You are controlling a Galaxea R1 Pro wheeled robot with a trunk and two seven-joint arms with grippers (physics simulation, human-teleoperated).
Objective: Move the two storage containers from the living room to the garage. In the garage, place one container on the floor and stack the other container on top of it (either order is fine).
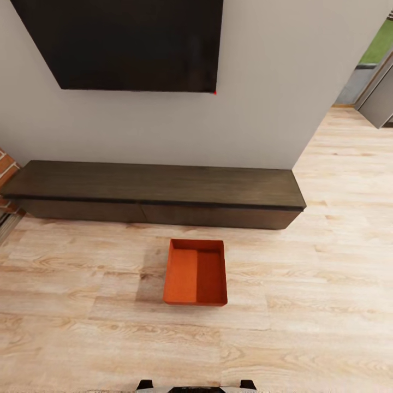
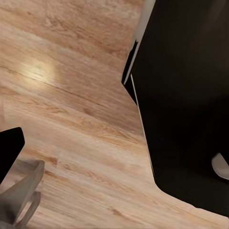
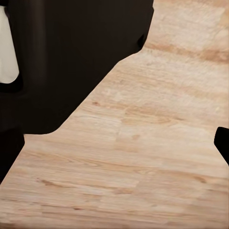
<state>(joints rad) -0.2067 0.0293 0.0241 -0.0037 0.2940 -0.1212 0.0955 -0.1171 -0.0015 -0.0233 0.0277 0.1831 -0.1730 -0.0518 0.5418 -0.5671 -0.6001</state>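
Note:
One orange-red storage container (image 1: pixel 195 272) sits upright and empty on the living room's light wood planks (image 1: pixel 305 327), just in front of the long dark bench (image 1: pixel 158 188) and straight ahead of me. The second container is out of view. In the left wrist view, a black fingertip (image 2: pixel 10 148) of my left gripper (image 2: pixel 114 152) stands at the picture's edge over the planks, beside my dark base (image 2: pixel 191 105). In the right wrist view, my right gripper (image 3: pixel 114 148) has one fingertip (image 3: pixel 222 143) at the far edge. Both grippers look open and hold nothing.
A black TV (image 1: pixel 131 43) hangs on the pale wall above the bench. Red brick (image 1: pixel 6 169) shows at the left edge. Past the wall's corner at the right the wood floor runs to an open doorway (image 1: pixel 371 82).

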